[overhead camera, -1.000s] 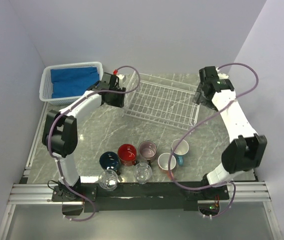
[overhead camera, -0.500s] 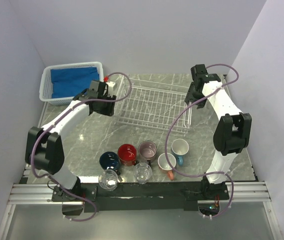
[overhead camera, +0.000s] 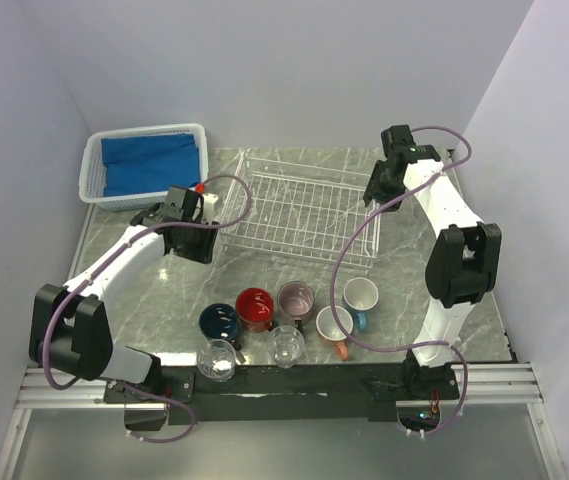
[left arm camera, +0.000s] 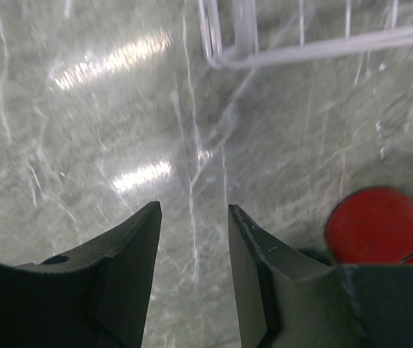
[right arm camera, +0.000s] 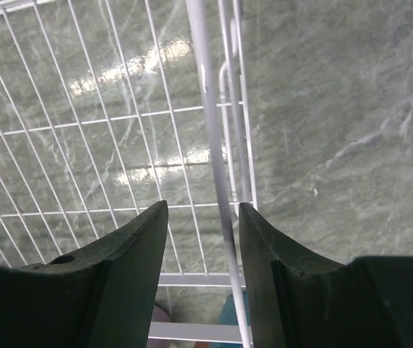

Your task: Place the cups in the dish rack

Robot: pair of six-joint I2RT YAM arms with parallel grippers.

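Grey marble tabletop (overhead camera: 164, 290). Left gripper (left arm camera: 191, 214) at nine o'clock: fingers (left arm camera: 130, 254) part-open, holding nothing. Dish rack (overhead camera: 299, 215), one, at twelve, long axis nine-to-three. Cups (overhead camera: 295, 297) at six, standing on the marble: five mugs (overhead camera: 255, 308), two clear glasses (overhead camera: 217, 358), seven total. Right gripper (right arm camera: 202, 206) at two o'clock: fingers (right arm camera: 119, 254) part-open, astride the rack's end wire, grip not evident.
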